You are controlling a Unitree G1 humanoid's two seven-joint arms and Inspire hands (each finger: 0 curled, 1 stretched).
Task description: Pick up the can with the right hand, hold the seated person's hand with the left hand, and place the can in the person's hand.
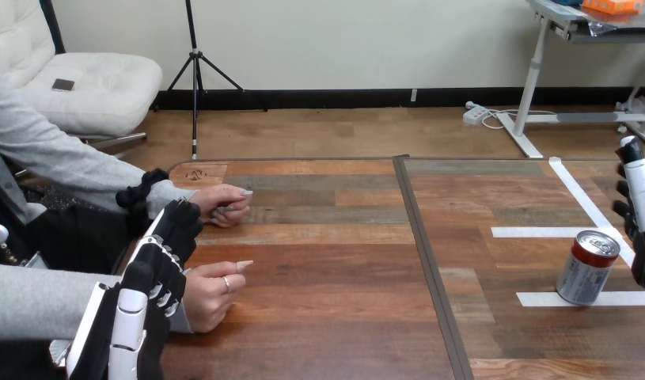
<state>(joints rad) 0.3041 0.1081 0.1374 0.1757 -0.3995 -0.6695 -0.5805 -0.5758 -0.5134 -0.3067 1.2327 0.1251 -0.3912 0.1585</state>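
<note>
Can (586, 267) just beside open right robot hand (642, 237); open left robot hand (157, 269) beside person's hand (212, 294)

- can (587, 267): silver body, red band under a silver lid; upright on the right part of the table (327, 261), base on a white tape strip (620, 298)
- person's nearer hand (212, 294): resting on the table's left side, loosely curled
- person's farther hand (224, 204): on the table behind it, apart, loosely closed
</note>
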